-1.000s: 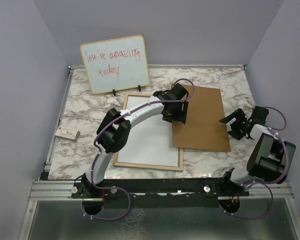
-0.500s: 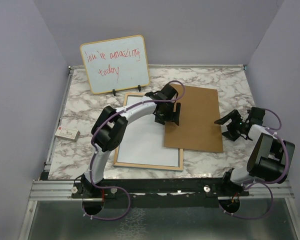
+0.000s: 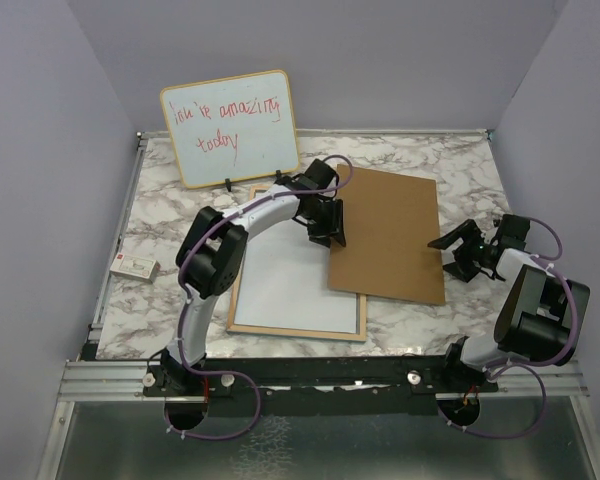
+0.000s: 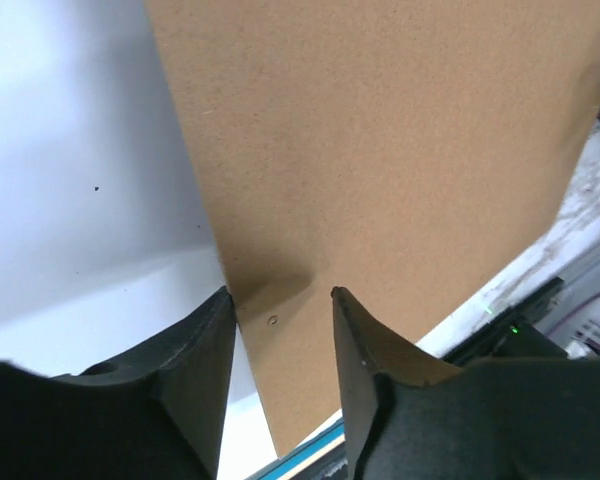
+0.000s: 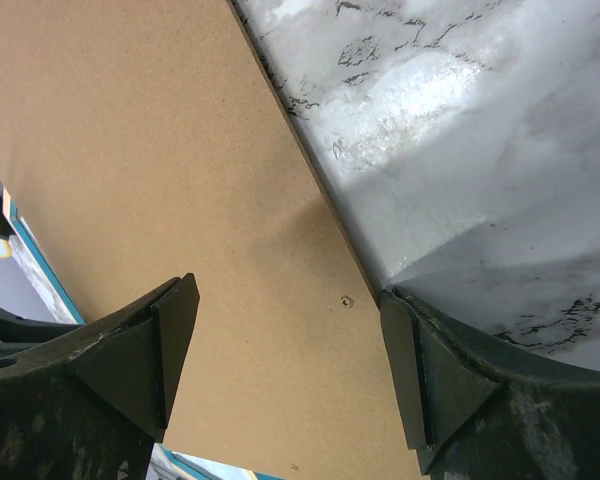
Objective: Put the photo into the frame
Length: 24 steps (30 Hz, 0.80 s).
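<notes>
Left hand (image 3: 328, 236), half-open and empty, sits at the left edge of the board (image 3: 390, 235), over the frame (image 3: 242, 328), whose long axis parallels that edge. Right hand (image 3: 455, 255) hangs released at the board's right edge.

Whiteboard (image 3: 230, 128), red handwriting: "you're amazing today"

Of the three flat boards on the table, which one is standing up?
The whiteboard with red handwriting, propped at the back left; the frame and the brown board lie flat.
</notes>
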### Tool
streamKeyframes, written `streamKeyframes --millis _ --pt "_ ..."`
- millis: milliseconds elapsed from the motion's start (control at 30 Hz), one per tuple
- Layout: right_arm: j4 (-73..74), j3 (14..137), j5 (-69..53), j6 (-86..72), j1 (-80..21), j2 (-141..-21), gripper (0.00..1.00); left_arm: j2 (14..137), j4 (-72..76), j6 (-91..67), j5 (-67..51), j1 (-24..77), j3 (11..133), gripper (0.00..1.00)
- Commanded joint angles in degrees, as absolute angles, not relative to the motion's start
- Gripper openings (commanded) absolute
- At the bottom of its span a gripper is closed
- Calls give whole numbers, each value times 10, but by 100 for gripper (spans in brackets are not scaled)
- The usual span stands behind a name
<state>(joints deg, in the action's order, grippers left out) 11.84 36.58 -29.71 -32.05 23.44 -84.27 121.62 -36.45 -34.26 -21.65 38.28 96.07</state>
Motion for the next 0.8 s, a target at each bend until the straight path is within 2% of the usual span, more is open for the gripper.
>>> streamKeyframes --millis 0,67,200,367,600,667,767 --pt "225 322 -283 -308 224 -871 84 1193 -284 -396 -382 381 950 42" --pt "227 321 -286 -308 225 -866 84 1182 -255 -421 -411 374 940 42" --pt "227 319 -290 -312 224 -856 84 1163 -169 -480 -470 371 915 50" --pt "229 316 -291 -315 225 -840 83 1146 -72 -533 -503 367 881 51" --pt "234 318 -286 -320 224 -827 83 1118 89 -633 -538 357 827 35" --pt "235 320 -284 -321 224 -825 83 1113 49 -598 -520 355 838 29" --pt "241 325 -276 -320 225 -822 83 1112 -99 -496 -475 354 887 22"
